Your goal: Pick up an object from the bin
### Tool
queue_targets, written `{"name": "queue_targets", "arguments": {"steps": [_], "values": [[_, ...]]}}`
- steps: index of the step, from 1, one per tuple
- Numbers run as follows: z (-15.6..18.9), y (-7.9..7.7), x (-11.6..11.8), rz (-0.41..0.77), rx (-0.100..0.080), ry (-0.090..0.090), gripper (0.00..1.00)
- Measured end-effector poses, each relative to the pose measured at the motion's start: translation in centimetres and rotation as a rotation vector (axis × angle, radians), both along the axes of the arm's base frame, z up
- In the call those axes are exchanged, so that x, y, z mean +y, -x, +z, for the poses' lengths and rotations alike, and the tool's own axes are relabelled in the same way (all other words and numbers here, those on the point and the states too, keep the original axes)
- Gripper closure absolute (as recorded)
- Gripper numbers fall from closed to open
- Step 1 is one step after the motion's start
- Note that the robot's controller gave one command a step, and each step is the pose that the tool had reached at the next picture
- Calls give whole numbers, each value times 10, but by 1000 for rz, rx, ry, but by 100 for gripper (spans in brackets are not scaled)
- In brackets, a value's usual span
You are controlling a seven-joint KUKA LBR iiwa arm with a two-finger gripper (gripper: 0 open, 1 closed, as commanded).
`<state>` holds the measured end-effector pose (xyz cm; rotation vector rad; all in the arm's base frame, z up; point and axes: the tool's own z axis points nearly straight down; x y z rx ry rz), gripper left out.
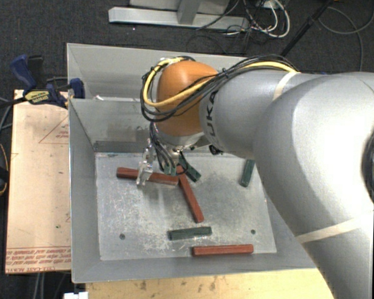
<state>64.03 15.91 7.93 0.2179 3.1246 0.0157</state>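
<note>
Gripper (154, 169) sat low over the red bar (127, 173) at the bin's (82, 173) ten o'clock. We judged grasp stage, couldn't tell open or clamped. Next called for closing firmly, lifting straight.

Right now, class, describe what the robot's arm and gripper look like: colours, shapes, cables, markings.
The arm is thick, rounded and silver-grey, with black lettering near the wrist. An orange dome cover caps the wrist, with yellow and black cables looped over it. Beneath sits a small silvery metal gripper.
</note>
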Motion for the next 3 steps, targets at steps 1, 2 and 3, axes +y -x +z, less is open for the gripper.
{"name": "queue_targets", "arguments": {"steps": [1,2,3], "values": [[0,-7,0,1,-1,0,100],[30,1,5,81,14,10,100],[100,9,13,144,10,10,100]]}}
